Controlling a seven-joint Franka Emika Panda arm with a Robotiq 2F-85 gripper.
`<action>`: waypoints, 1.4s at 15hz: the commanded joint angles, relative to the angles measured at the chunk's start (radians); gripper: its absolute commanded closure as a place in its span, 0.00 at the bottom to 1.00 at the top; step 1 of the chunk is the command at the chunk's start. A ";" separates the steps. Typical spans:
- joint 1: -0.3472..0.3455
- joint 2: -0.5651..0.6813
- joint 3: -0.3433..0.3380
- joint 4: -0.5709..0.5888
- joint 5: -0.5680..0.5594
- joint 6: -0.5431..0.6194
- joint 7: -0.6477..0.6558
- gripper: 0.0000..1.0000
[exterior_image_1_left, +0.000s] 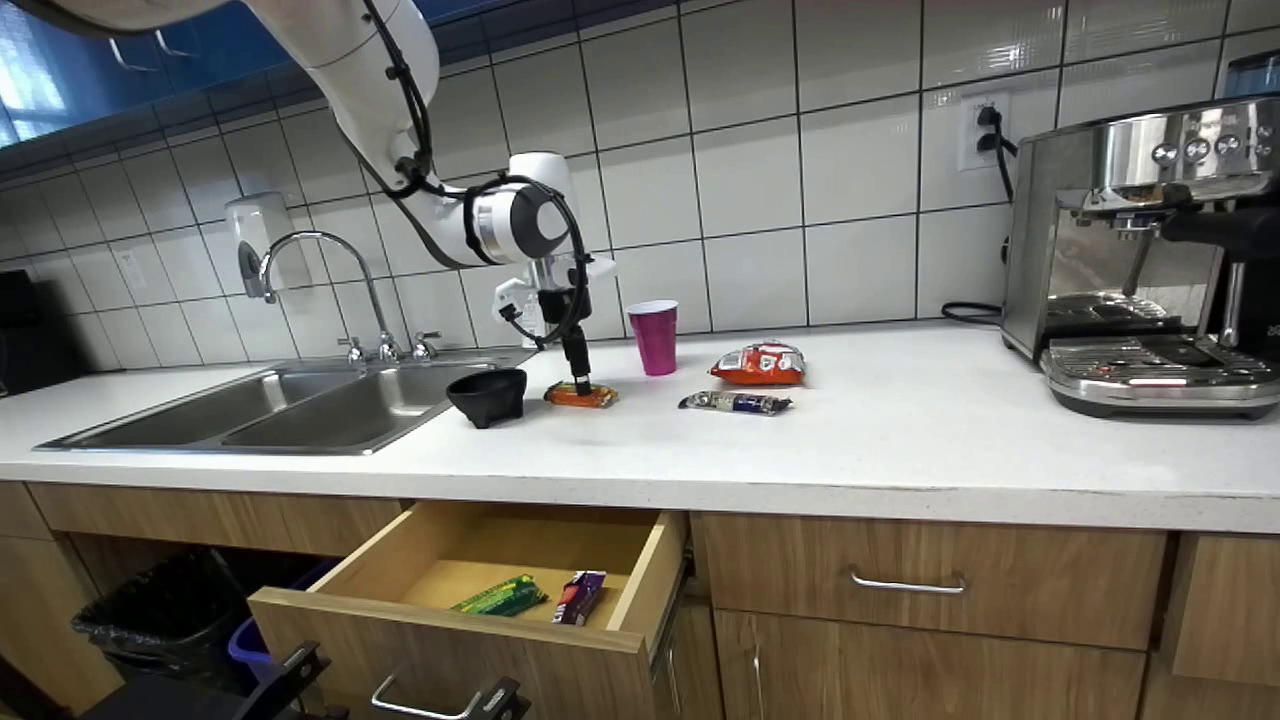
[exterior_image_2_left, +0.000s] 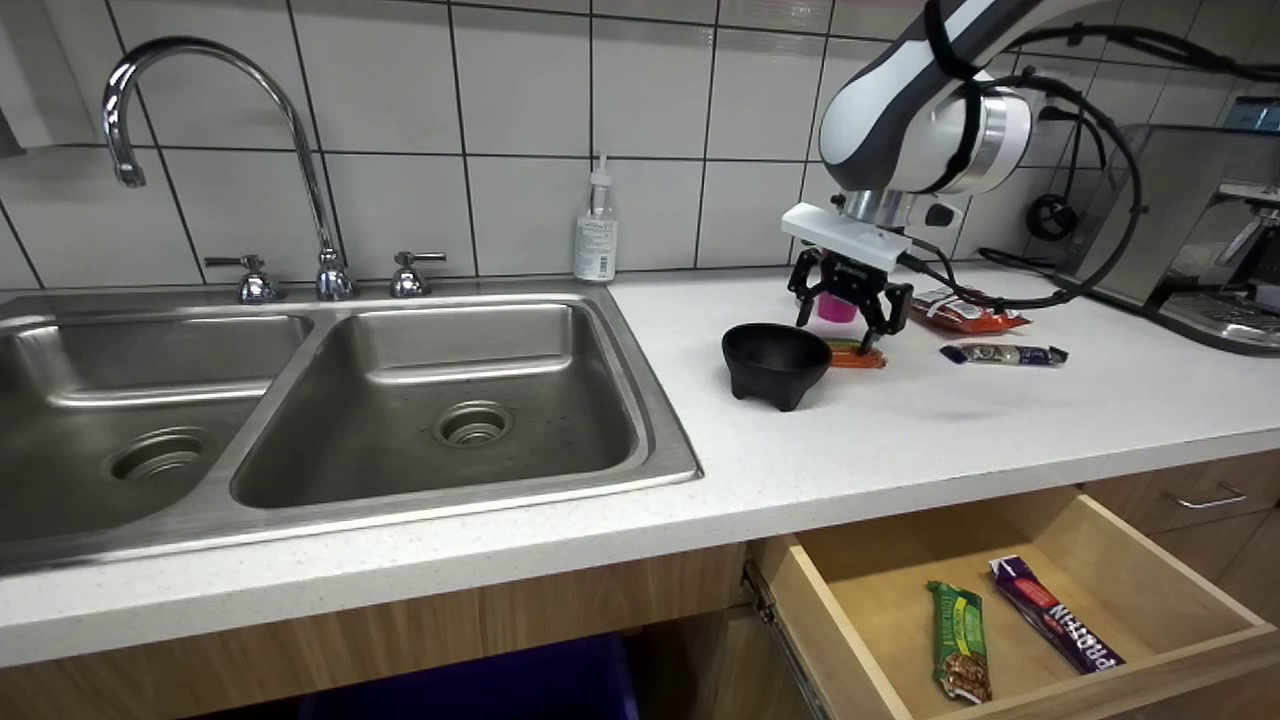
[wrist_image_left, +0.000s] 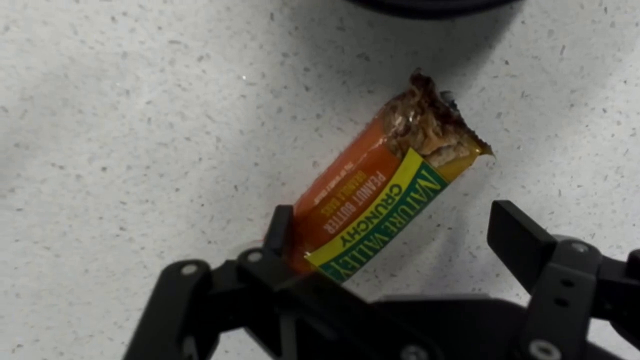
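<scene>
Directly beneath the gripper (wrist_image_left: 392, 217), spread wide and holding nothing, an orange granola bar (wrist_image_left: 367, 195) lies on the counter (wrist_image_left: 125, 125), near a black bowl (exterior_image_2_left: 776, 365). In the wrist view, the bar's long axis slants across the gap between the fingertips (wrist_image_left: 279, 230); one tip hides the near end, contact unclear, the other stands apart, and the far end points toward the bowl.

Granola bar (wrist_image_left: 350, 210): orange, green and yellow stripes, brown end
Gripper (wrist_image_left: 392, 230): black
Bowl (exterior_image_2_left: 775, 365): plain black
Cup (exterior_image_1_left: 655, 342): magenta, pale rim
Bag (exterior_image_1_left: 758, 370): red-orange and white
Protein bar (exterior_image_2_left: 1055, 614): purple, red patch, white lettering
Counter (wrist_image_left: 110, 150): white, grey flecks
Tiles (exterior_image_1_left: 750, 170): off-white, dark grid lines
</scene>
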 joint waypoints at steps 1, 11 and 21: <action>-0.003 0.025 -0.003 0.051 -0.022 -0.047 0.041 0.00; -0.006 -0.020 0.006 -0.010 -0.012 -0.016 0.028 0.00; -0.010 -0.095 0.015 -0.103 -0.002 0.030 0.009 0.00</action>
